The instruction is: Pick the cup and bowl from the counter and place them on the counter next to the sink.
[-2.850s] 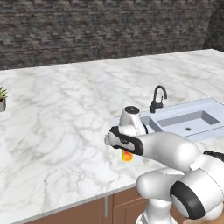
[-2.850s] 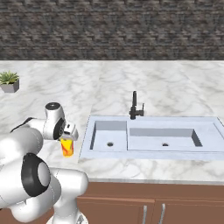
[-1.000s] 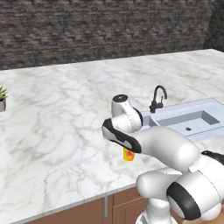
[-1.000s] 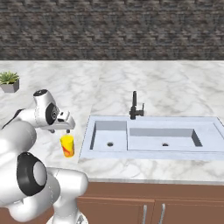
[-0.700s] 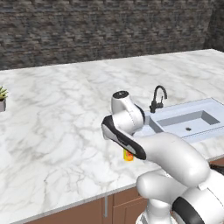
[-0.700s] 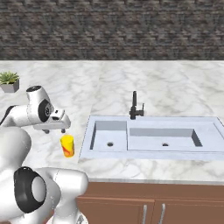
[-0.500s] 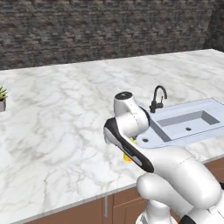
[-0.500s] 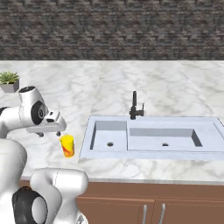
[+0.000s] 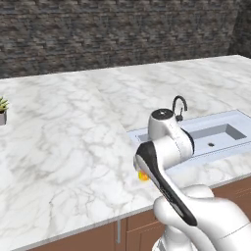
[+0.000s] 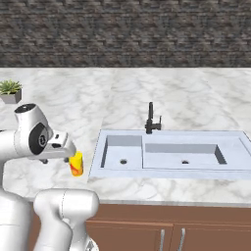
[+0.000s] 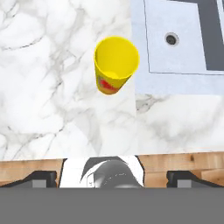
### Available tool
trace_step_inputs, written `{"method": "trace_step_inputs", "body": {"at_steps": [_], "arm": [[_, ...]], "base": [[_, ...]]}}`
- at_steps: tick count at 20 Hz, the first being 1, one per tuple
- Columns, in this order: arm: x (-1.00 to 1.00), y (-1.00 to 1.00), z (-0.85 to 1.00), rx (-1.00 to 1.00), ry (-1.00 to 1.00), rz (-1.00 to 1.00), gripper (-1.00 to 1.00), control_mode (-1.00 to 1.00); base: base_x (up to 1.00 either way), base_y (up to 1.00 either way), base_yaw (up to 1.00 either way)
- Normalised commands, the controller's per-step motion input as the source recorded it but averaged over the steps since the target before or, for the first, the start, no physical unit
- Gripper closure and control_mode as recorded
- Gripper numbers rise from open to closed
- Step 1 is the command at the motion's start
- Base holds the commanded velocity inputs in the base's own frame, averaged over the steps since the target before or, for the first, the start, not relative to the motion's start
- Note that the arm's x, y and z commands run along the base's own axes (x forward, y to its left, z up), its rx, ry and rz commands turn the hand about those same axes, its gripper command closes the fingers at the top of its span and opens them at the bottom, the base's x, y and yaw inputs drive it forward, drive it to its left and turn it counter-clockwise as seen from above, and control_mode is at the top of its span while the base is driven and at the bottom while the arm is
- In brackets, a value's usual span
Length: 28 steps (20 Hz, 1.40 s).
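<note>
A small yellow cup [image 11: 116, 64] is pictured upright on the white marble bench [image 9: 73, 147], just beside the left rim of the sink [image 10: 171, 154]. In the hand view, looking down from above, the cup sits at about 12 o'clock from the end effector [image 11: 111, 177], with its mouth open and nothing seen inside it; an orange-red mark is visible on its side. The end effector is held well above the cup with its jaws spread wide, nothing being gripped between the two dark fingertips [image 11: 41, 178] at the bottom corners of that view.

In the right base view the cup [image 10: 76, 163] is seen at roughly 9 o'clock from the sink's left basin, partly tucked under the white arm. The basins are shown dry and bare apart from their drains, and a dark faucet [image 10: 151, 119] stands at the sink's far edge. A small potted plant [image 10: 10, 90] is placed well apart, near the bench's far left.
</note>
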Motion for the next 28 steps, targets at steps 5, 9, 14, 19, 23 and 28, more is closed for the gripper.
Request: {"method": "trace_step_inputs", "body": {"at_steps": [5,9,14,19,23,28], "arm": [[-0.31,-0.74,0.14,0.01,0.00,0.00,-1.00,-1.00],[-0.47,-0.48,0.19,0.05,0.00,0.03,-1.00,-1.00],[-0.78,-0.06,0.25,0.12,0.00,0.07,-1.00,-1.00],[-0.73,0.00,0.23,0.15,0.01,0.03,-1.00,-1.00],[-0.34,0.00,0.00,0.05,0.00,0.00,-1.00,-1.00],[0.00,0.00,0.00,0.00,0.00,0.00,-1.00,-1.00]], "base": [[0.00,0.00,0.00],[0.00,0.00,0.00],[0.00,0.00,0.00],[0.00,0.00,0.00],[0.00,0.00,0.00],[0.00,0.00,0.00]]}}
